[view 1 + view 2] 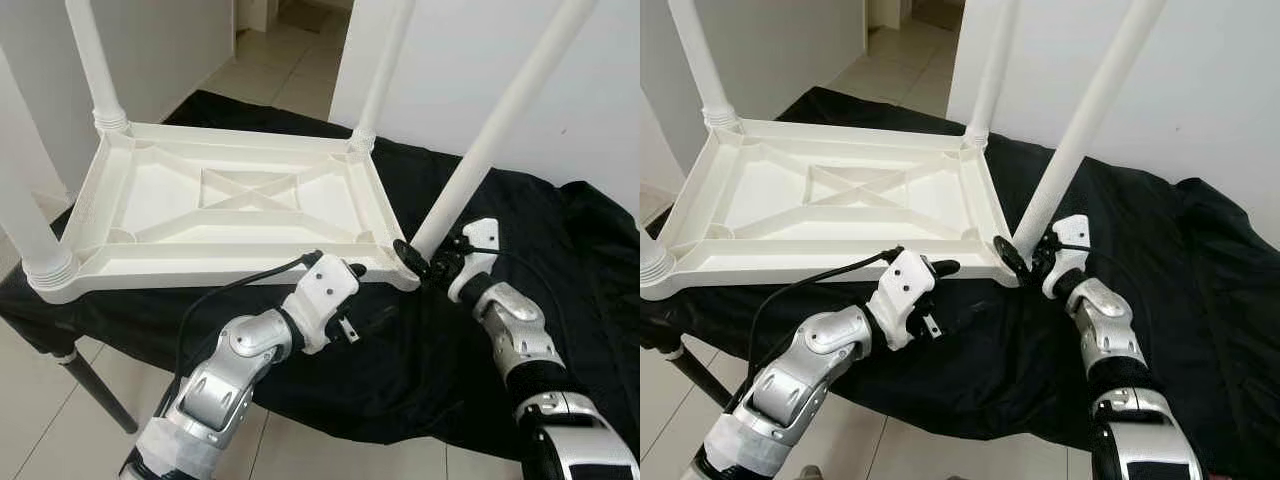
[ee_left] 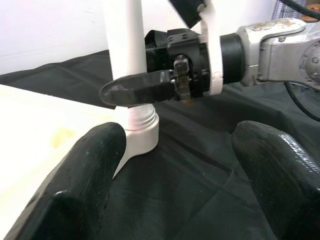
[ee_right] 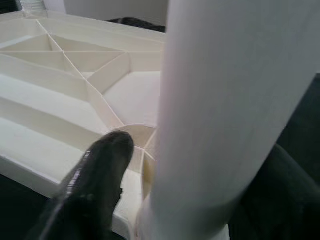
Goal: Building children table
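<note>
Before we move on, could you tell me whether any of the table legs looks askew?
No. The leg between the right gripper's fingers at the near right corner of the upturned tabletop stands straight in its corner, like the other legs.

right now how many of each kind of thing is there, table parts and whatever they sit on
white table legs: 4
white tabletop, upside down: 1
black cloth under it: 1
total: 6
The right pincer is open around the near right leg at its base; the left pincer is open beside that corner.
</note>
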Tool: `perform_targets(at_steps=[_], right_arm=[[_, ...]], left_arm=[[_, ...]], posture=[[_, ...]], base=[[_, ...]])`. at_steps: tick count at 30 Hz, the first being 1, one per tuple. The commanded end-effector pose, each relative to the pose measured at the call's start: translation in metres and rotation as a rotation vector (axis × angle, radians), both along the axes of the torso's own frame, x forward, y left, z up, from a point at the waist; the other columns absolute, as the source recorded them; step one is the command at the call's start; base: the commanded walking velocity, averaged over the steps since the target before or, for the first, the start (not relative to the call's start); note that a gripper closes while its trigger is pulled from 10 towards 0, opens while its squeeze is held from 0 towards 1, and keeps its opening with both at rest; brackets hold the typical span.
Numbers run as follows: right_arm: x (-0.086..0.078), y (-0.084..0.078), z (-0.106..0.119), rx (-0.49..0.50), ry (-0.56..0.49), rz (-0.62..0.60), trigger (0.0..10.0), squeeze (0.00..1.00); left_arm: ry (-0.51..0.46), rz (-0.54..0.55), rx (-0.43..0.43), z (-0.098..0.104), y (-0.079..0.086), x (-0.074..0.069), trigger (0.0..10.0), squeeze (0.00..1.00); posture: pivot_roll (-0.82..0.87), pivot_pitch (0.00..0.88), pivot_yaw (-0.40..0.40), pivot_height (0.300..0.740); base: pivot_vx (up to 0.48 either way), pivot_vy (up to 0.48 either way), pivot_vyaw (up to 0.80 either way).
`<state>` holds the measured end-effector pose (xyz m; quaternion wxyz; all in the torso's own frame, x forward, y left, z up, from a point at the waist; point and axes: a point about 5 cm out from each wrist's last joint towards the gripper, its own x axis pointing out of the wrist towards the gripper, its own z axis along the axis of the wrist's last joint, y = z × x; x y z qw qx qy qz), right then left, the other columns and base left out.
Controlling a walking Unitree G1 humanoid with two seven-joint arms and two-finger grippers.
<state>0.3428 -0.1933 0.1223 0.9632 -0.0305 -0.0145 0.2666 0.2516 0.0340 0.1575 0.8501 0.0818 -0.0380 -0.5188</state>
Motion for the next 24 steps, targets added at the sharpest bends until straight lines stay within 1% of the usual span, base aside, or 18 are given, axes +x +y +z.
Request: perform_targets(at_steps=[1,10,11,14,15,16,17,18,21,22,24], right_arm=[[0.000,0.007,-0.005,-0.026,0.023,0.039,0.0,0.00],[0.000,0.004,-0.007,-0.015,0.026,0.046,0.0,0.00],[-0.002,0.000,-0.008,-0.004,0.025,0.021,2.4,0.00],[-0.002,0.000,-0.008,-0.004,0.025,0.021,2.4,0.00],[-0.003,-0.003,-0.008,0.003,0.023,-0.001,10.0,0.00],[-0.003,-0.003,-0.008,0.003,0.023,-0.001,10.0,0.00],[-0.006,-0.008,-0.010,0.016,0.020,-0.083,10.0,0.00],[-0.008,-0.010,-0.011,0.005,0.026,-0.117,10.0,0.00],[-0.008,-0.010,-0.011,0.005,0.026,-0.117,10.0,0.00],[-0.009,-0.011,-0.014,0.005,0.034,-0.162,10.0,0.00],[-0.009,-0.011,-0.014,0.005,0.034,-0.162,10.0,0.00]], left_arm=[[-0.008,-0.009,0.003,0.000,-0.004,0.000,10.0,0.00],[-0.004,-0.010,0.005,-0.001,-0.003,0.000,10.0,0.00],[-0.003,-0.014,0.008,-0.001,-0.002,0.001,10.0,0.00],[-0.003,-0.014,0.008,-0.001,-0.002,0.001,10.0,0.00],[-0.003,-0.017,0.010,-0.001,-0.002,0.002,10.0,0.00],[-0.003,-0.017,0.010,-0.001,-0.002,0.002,10.0,0.00],[0.001,-0.026,0.009,-0.001,-0.003,0.002,10.0,0.00],[0.004,-0.029,0.008,-0.002,-0.003,0.002,10.0,0.00],[0.004,-0.029,0.008,-0.002,-0.003,0.002,10.0,0.00],[0.006,-0.032,0.007,-0.002,-0.004,0.001,10.0,0.00],[0.006,-0.032,0.007,-0.002,-0.004,0.001,10.0,0.00]], posture=[[0.05,0.000,-0.140,0.740],[0.04,0.000,-0.126,0.740],[0.03,0.000,-0.112,0.740],[0.03,0.000,-0.112,0.740],[0.02,0.000,-0.110,0.740],[0.02,0.000,-0.110,0.740],[0.01,0.000,-0.099,0.740],[0.00,0.000,-0.097,0.740],[0.00,0.000,-0.097,0.740],[-0.01,0.000,-0.094,0.740],[-0.01,0.000,-0.094,0.740]], base=[[0.000,0.000,0.00],[0.000,0.000,0.00],[0.000,0.000,0.00],[0.000,0.000,0.00],[0.000,0.000,0.00],[0.000,0.000,0.00],[0.000,0.000,0.00],[0.000,0.000,0.00],[0.000,0.000,0.00],[0.000,0.000,0.00],[0.000,0.000,0.00]])
